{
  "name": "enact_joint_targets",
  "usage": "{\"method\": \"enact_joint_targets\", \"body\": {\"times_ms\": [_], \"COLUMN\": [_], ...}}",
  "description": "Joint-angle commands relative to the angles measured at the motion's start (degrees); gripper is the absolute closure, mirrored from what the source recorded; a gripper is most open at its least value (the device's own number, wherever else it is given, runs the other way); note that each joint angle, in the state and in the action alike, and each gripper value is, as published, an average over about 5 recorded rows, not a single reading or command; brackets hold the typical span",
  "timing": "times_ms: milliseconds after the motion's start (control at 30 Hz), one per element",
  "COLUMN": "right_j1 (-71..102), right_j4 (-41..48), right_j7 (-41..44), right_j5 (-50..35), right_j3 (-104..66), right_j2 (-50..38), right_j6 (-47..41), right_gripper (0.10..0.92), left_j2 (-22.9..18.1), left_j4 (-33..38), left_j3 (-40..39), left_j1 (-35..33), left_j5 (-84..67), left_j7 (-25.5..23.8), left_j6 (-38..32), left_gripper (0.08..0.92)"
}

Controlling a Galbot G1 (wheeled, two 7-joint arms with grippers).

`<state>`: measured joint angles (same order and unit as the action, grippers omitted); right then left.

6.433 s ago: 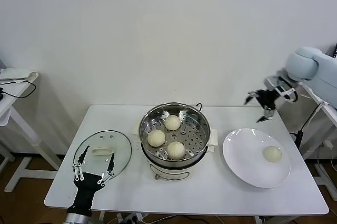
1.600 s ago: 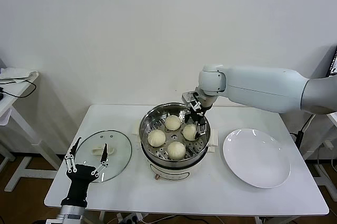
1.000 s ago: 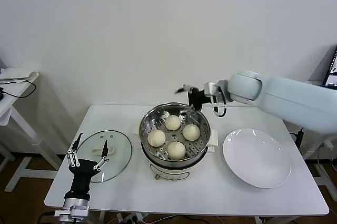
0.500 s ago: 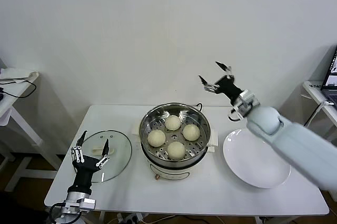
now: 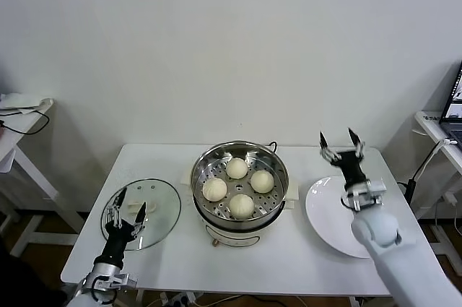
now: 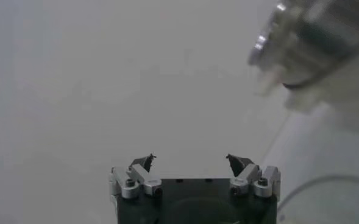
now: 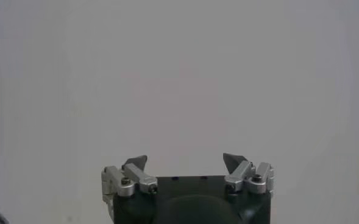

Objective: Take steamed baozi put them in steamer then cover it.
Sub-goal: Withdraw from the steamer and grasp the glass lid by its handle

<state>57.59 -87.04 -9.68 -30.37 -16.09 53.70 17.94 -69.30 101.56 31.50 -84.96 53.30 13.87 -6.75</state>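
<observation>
All four steamed baozi [image 5: 262,180] were seen inside the steamer [image 5: 239,181]. The cover [image 5: 141,212] lay flat just ahead of the left gripper [image 5: 125,211], fingers spread; the empty-fingered right gripper [image 5: 341,144] was well apart.

1. Your right gripper [image 5: 340,138] is raised on the right side, pointing upward, with its fingers spread apart and nothing between them.
2. Your right arm [image 5: 390,249] runs from the lower right corner up to that gripper.
3. Your left gripper [image 5: 124,211] sits low at the left front, pointing up, fingers apart and empty.
</observation>
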Motion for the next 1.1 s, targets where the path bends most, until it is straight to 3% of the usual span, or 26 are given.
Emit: {"method": "enact_joint_targets", "body": {"times_ms": [33,433,1100], "right_j1": [13.7,14.1,13.3], "right_j4": [-0.2,-1.0,-0.4], "right_j7": [0.3,0.2,0.4], "right_j5": [4.1,5.1,5.6], "right_j3": [-12.4,-11.4,-10.9], "right_j2": [9.1,11.2,12.0], "right_j6": [2.0,1.6,1.7], "right_gripper": [0.203,0.203,0.203], "left_j2": [0.3,-1.4,-2.1], "left_j4": [-11.9,-16.0,-19.5], "left_j3": [0.2,0.4,-0.6], "left_j1": [3.0,8.2,13.8], "left_j5": [21.5,26.2,25.4], "left_j7": [-0.2,4.6,1.4], "left_j6": [-0.8,0.0,4.0], "left_gripper": [0.177,0.177,0.177]}}
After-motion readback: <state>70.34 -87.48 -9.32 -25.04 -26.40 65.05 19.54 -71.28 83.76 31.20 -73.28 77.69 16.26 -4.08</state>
